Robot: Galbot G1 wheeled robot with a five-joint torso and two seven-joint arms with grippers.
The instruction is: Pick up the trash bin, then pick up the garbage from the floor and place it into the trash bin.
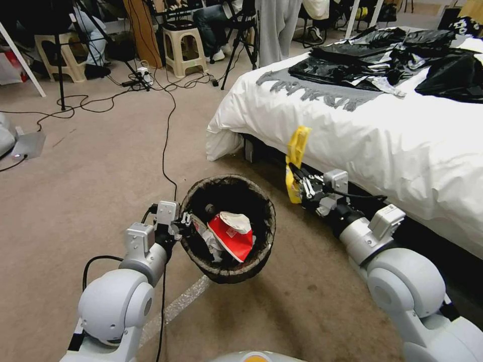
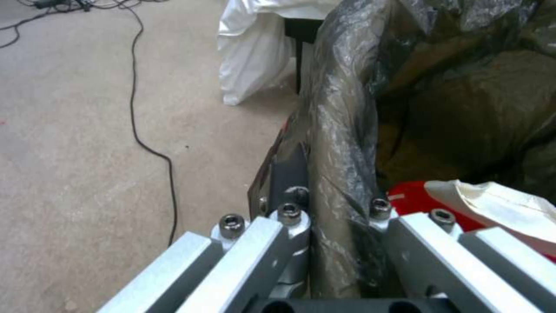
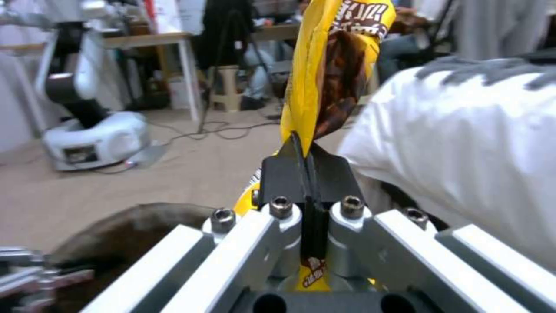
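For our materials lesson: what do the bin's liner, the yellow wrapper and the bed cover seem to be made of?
Trash bin liner: thin dark plastic film, glossy, wrinkled, clamped in the left gripper. Yellow wrapper: printed glossy plastic or foil film, creased, pinched by the right gripper. Bed cover: white matte fabric, draping in soft folds.

Glossy crinkled plastic bin liner (image 2: 342, 130), glossy yellow wrapper (image 3: 324, 65), matt carpet (image 1: 90, 166)

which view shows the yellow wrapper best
The right wrist view: the yellow wrapper rises close up, print readable, pinched in the right tool. The head view shows it whole but small, beside the bed.
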